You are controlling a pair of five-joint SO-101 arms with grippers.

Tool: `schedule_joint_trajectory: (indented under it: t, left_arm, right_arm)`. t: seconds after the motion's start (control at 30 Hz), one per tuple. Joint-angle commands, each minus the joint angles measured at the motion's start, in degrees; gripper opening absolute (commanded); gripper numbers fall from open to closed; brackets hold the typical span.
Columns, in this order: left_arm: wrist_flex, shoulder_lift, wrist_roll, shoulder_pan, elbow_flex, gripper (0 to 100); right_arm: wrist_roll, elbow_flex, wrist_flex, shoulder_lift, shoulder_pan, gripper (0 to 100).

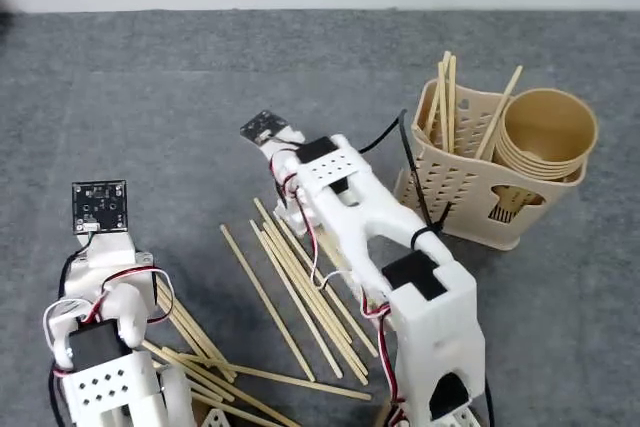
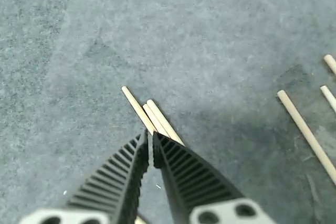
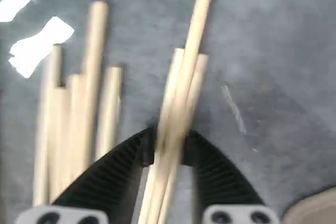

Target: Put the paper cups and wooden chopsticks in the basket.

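Observation:
A beige slotted basket (image 1: pixel 455 182) stands at the right of the grey mat. It holds a stack of paper cups (image 1: pixel 548 132) and several upright wooden chopsticks (image 1: pixel 445 97). More chopsticks (image 1: pixel 300 282) lie scattered on the mat between the two arms. My right gripper (image 3: pixel 169 137) is closing on a small bundle of chopsticks (image 3: pixel 181 87), beside other loose chopsticks (image 3: pixel 79 108). Low over the mat, my left gripper (image 2: pixel 148 136) is shut, its tips just above the ends of three chopsticks (image 2: pixel 152 115) with nothing held between the fingers.
The right arm (image 1: pixel 345 197) stretches over the chopstick pile, close to the basket's left side. The left arm (image 1: pixel 105 287) sits at the near left with further chopsticks (image 1: pixel 200 347) beside its base. Open grey mat (image 1: pixel 150 87) lies to the far left.

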Motion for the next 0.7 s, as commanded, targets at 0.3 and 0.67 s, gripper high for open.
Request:
schedule_joint_trajectory:
  t: [0.3,0.67]
  left_arm:
    - [-1.41,-1.58,-0.62,-0.18,0.48,2]
    - [-1.41,-1.58,-0.62,-0.18,0.48,2]
  right_arm:
    - [0.62,-3.43,3.47,-3.21,0.13,0.8]
    - [0.62,-13.01,18.24,-15.08,0.04,0.8]
